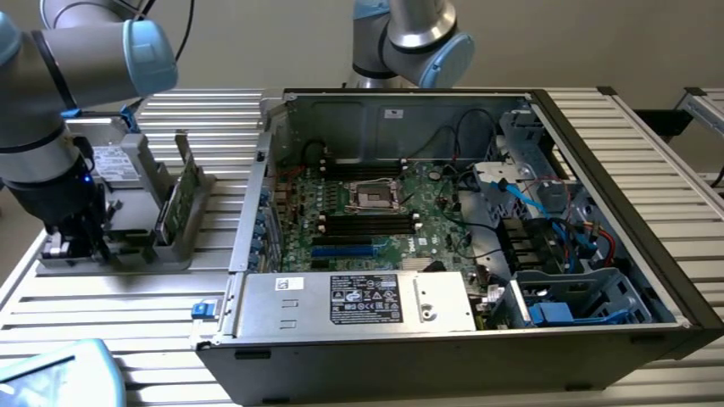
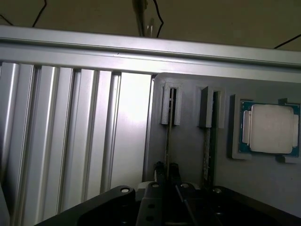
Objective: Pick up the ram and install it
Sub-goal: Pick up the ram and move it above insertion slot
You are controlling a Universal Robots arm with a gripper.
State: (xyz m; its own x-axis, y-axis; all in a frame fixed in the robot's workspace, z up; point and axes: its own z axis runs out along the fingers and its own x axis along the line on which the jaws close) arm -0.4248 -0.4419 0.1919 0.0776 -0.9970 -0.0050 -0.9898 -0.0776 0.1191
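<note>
In the wrist view the ram (image 2: 168,127) appears edge-on as a thin dark strip standing in a slot of the grey rack (image 2: 188,155). My gripper (image 2: 167,170) sits at the strip's near end, its two black fingertips pressed against either side of it. The exterior view shows my gripper (image 1: 80,246) lowered onto the left end of the rack (image 1: 169,246), with my arm hiding the ram there. The open computer case (image 1: 476,220) lies to the exterior view's right, with black memory slots (image 1: 362,227) on its motherboard.
A second thin board (image 2: 208,141) stands in the neighbouring slot, with a processor chip (image 2: 270,128) beyond it. Taller green boards (image 1: 179,191) stand upright in the rack. A second robot arm (image 1: 413,34) rises behind the case. A silver power supply (image 1: 362,301) fills the case's front.
</note>
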